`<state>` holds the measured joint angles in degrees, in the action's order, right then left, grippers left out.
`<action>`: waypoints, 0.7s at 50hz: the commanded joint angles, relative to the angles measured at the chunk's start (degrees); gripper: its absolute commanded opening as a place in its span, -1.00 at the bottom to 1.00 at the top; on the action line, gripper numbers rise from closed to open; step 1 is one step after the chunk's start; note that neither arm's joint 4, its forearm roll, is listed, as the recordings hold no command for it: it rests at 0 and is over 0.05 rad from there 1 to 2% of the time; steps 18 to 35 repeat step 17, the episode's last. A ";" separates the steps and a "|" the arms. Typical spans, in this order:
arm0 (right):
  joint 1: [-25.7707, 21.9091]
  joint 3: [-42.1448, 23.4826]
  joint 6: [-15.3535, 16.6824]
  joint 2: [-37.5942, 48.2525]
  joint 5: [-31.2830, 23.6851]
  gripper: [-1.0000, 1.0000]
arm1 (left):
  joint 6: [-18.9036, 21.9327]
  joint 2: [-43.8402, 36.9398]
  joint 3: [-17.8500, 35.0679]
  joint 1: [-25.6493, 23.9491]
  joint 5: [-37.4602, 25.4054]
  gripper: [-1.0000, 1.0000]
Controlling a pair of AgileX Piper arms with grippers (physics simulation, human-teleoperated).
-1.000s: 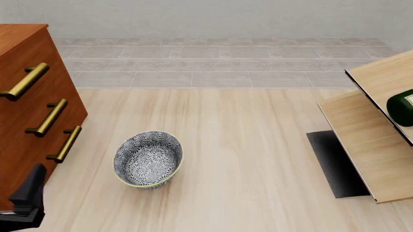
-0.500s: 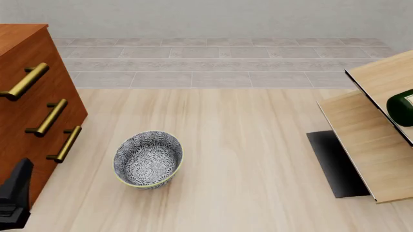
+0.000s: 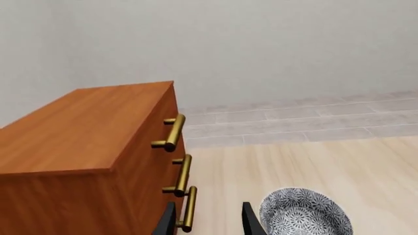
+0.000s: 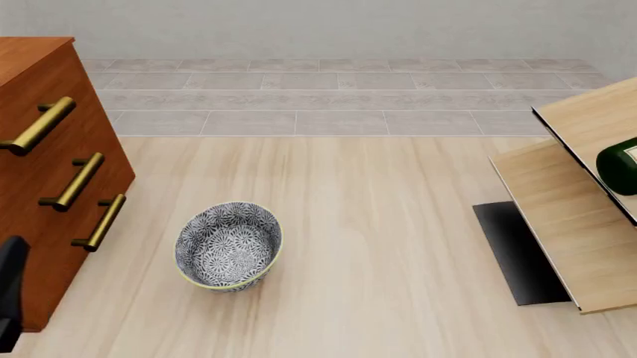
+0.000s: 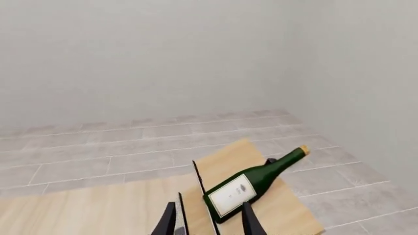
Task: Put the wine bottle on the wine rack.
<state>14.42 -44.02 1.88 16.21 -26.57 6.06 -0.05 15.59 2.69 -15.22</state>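
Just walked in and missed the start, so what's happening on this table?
Nothing is being held. The wine bottle lies on its side on the slanted panels of the wine rack. The right pincer hangs open near it, gripping nothing. The left pincer is open too, beside the drawer cabinet, with the patterned bowl nearby.
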 commanded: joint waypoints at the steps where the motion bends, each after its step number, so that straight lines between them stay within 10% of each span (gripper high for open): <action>1: -2.60 -0.93 0.39 -3.13 -4.04 1.00 | 0.40 0.03 1.64 0.44 -1.30 1.00; 35: -8.54 -4.66 3.08 -6.51 -9.30 1.00 | 0.84 0.04 4.09 0.34 -3.07 1.00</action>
